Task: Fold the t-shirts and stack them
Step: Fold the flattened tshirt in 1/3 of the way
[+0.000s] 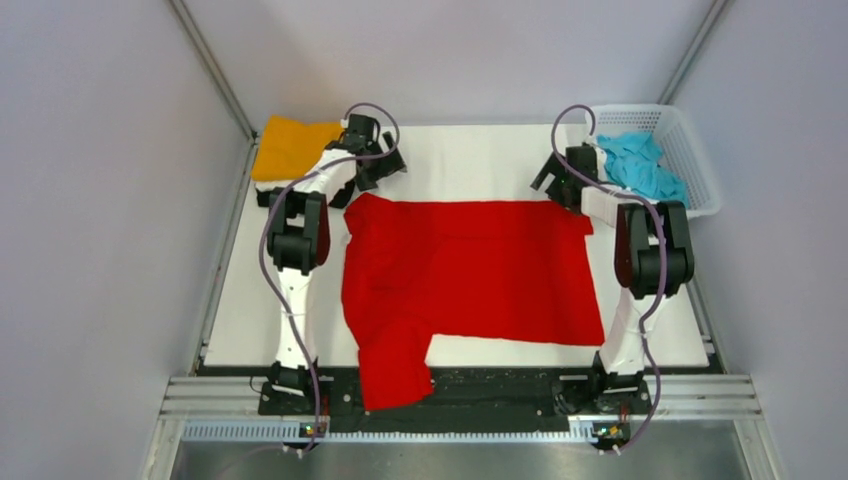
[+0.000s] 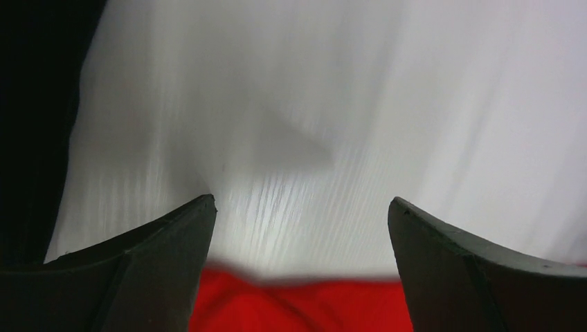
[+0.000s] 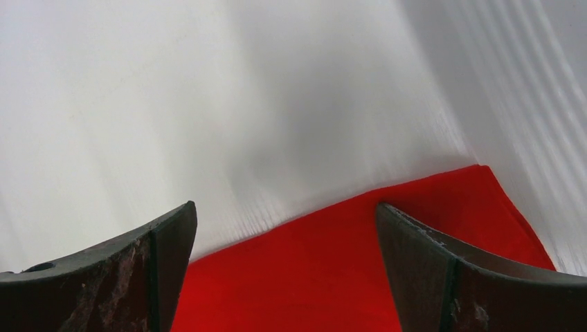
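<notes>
Left end effector (image 2: 302, 199) and right end effector (image 3: 285, 205), both apart and empty, should pinch the red t-shirt (image 1: 470, 265) evenly at its far corners.

Your table (image 1: 480, 160) has a white top, bare along the far middle strip. The red t-shirt (image 1: 470, 270) lies spread flat across the centre and covers about a third of the surface. Its near-left sleeve runs past the table's near edge onto the black rail (image 1: 500, 385). At the far left corner you see the orange-yellow t-shirt (image 1: 290, 148), folded into a compact pad. The white lattice basket (image 1: 698, 165) sits at the far right corner, reaching past the right edge.
</notes>
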Action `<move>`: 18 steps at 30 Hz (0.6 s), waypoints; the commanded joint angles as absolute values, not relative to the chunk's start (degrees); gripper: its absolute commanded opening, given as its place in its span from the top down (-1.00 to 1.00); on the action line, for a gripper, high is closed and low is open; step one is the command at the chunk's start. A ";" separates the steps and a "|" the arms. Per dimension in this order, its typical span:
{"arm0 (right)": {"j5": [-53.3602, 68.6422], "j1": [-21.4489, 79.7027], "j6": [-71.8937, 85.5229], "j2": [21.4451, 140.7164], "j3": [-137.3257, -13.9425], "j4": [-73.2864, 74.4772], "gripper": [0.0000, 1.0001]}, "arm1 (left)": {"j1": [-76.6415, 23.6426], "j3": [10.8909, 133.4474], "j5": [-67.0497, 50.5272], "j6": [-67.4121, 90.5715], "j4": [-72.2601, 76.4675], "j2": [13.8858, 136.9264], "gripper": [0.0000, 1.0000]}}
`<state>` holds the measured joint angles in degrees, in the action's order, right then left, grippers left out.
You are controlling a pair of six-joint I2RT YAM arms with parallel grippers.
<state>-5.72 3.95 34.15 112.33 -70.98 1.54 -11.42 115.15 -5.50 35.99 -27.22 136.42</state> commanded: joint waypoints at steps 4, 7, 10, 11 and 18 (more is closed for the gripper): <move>-7.97 1.76 33.32 109.23 -66.66 5.41 -0.97 | -14.83 91.79 -2.01 35.82 -24.83 112.41 -0.97; -7.75 1.67 33.51 110.01 -66.17 5.21 -0.97 | -15.81 81.35 -2.67 37.03 -22.57 110.17 -0.97; -7.89 1.51 33.88 109.93 -66.01 5.27 -0.97 | -15.86 83.56 -3.48 37.07 -26.50 114.23 -0.97; -8.12 1.42 34.03 109.72 -65.83 5.31 -0.98 | -15.90 84.52 -3.39 37.11 -27.69 115.87 -0.97; -8.47 0.29 34.18 109.88 -65.85 4.88 -0.97 | -15.68 92.04 0.59 36.94 -29.68 125.25 -0.98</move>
<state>-5.37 3.75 33.65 110.00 -67.37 0.43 -16.08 88.16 -2.70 36.91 -27.05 118.45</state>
